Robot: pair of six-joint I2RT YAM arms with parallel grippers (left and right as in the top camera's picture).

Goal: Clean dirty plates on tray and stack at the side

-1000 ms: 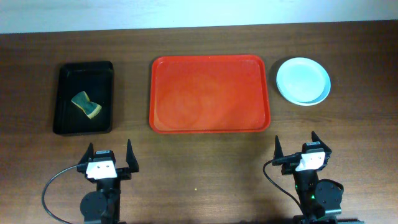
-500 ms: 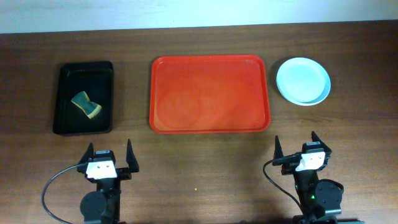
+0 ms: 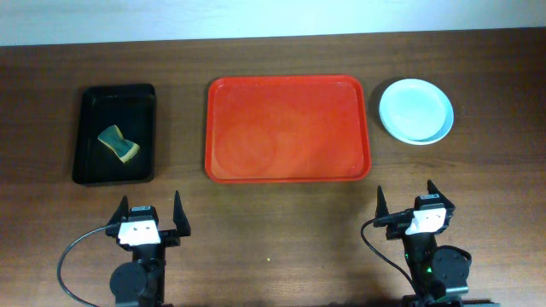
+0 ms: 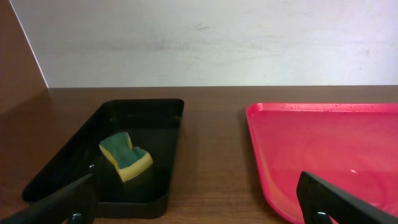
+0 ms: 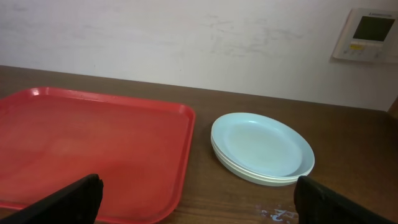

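Note:
The red-orange tray (image 3: 288, 128) lies in the middle of the table with nothing on it; it also shows in the left wrist view (image 4: 323, 149) and the right wrist view (image 5: 87, 143). The plates (image 3: 415, 111) sit stacked on the table to the tray's right, a pale mint-blue one on top; the right wrist view (image 5: 261, 147) shows them too. My left gripper (image 3: 150, 213) is open and empty near the front edge, well short of the tray. My right gripper (image 3: 408, 202) is open and empty near the front edge, below the plates.
A smaller black tray (image 3: 114, 133) stands at the left and holds a green-and-yellow sponge (image 3: 119, 143), also visible in the left wrist view (image 4: 125, 155). A pale wall runs behind the table, with a small control panel (image 5: 370, 34) on it.

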